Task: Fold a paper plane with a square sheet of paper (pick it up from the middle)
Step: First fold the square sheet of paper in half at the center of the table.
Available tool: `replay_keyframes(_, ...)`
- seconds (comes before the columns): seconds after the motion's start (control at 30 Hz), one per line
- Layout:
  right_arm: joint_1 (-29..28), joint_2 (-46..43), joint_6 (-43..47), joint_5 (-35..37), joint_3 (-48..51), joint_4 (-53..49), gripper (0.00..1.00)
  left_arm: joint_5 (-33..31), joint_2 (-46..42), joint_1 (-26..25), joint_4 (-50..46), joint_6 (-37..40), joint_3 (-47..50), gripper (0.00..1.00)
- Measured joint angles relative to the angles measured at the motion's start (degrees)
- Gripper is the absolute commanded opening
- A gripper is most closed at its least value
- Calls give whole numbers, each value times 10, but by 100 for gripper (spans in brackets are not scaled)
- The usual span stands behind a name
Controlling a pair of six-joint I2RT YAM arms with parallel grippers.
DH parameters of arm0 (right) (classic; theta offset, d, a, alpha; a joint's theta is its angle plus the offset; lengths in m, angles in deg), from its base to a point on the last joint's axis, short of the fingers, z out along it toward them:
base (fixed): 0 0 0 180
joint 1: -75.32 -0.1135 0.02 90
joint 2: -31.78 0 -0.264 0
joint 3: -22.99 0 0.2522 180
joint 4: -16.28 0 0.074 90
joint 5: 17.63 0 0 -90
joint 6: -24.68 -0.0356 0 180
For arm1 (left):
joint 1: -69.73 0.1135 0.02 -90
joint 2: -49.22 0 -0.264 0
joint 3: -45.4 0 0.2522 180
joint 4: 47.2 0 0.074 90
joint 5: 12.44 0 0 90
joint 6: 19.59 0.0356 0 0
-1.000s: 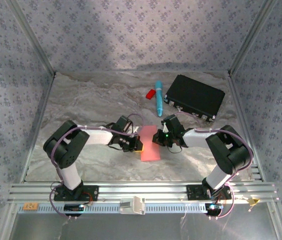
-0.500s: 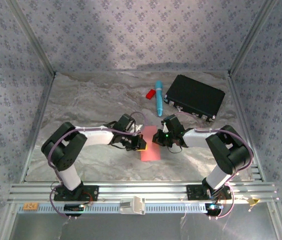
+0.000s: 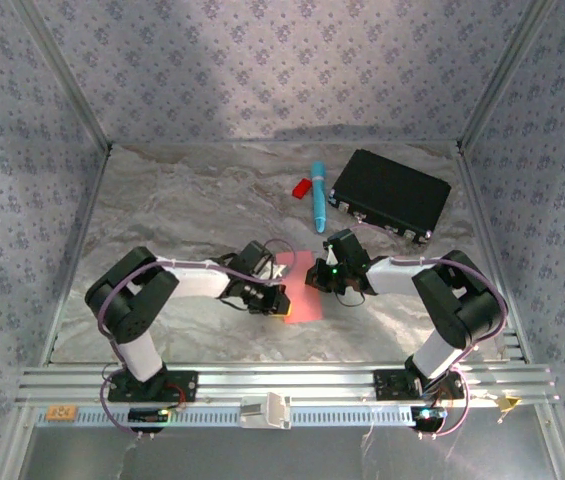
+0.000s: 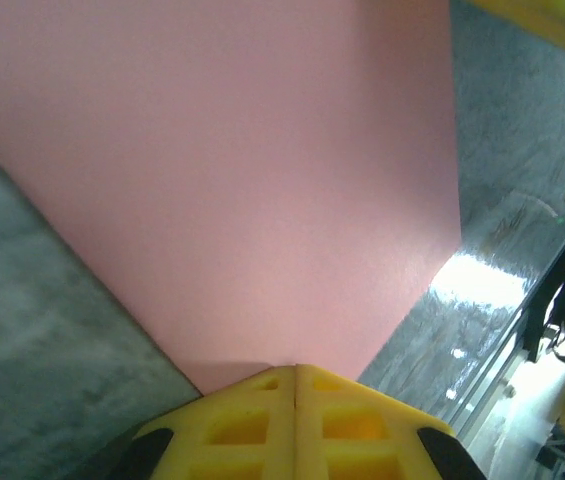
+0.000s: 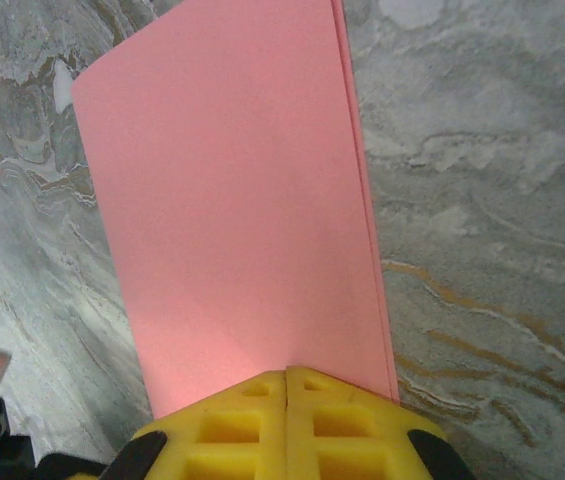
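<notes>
Nearest me in the overhead view, my left claw sits low on the near left corner of the square sheet of paper. The sheet lies on the surface just below the frame's centre, between the two arms. That claw is fully closed, its yellow tips meeting on the pink sheet. I cannot tell whether a layer is nipped between them or merely pressed. Just beyond, my right claw is closed the same way, tips down on the sheet's upper right edge.

I judge this to be an early fold being set, with no dart formed yet. To do it well I want one claw pinning the sheet while the other drags slowly along the fold line, so the layers don't skew.

The right wrist view gives me what the overhead cannot: two stacked edges along the sheet's right side, nearly but not perfectly aligned. The left wrist view offers a plain pink face. Farther back, upper right of centre, lie the blue pen, a small red piece and the black case, well apart from the work.
</notes>
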Motion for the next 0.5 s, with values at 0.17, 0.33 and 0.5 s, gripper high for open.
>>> replay_keyframes(0.17,1,0,0,0,0,0,0,-19,-18,-18,-26,14,2,0)
replay_keyframes(0.33,1,-2,0,0,1,0,0,-39,-34,-28,-40,19,7,0)
replay_keyframes(0.5,2,-2,0,0,2,0,0,-41,-54,-28,-45,19,11,0)
